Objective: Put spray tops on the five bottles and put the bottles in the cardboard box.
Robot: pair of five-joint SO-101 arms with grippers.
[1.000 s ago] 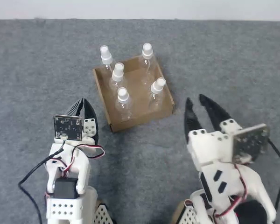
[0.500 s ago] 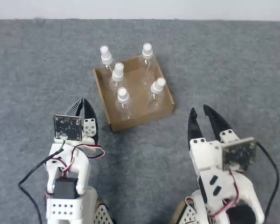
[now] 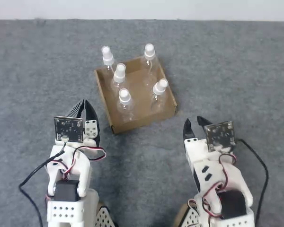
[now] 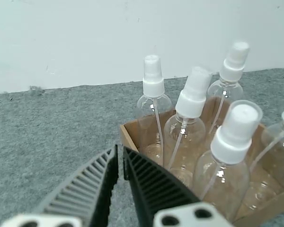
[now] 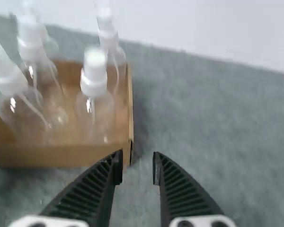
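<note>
Now: all five bottles stand upright inside the cardboard box, each with a white spray top on. The box sits on the grey counter, ahead of both arms. Left tool near the box's front-left corner, jaws all but closed, empty. Right tool off the front-right corner, narrowly parted, empty. Both apart from the box.

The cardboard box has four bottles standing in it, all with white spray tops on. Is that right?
Not quite. The cardboard box has five bottles standing in it, not four. The high view shows all five, each with a white spray top on.
</note>
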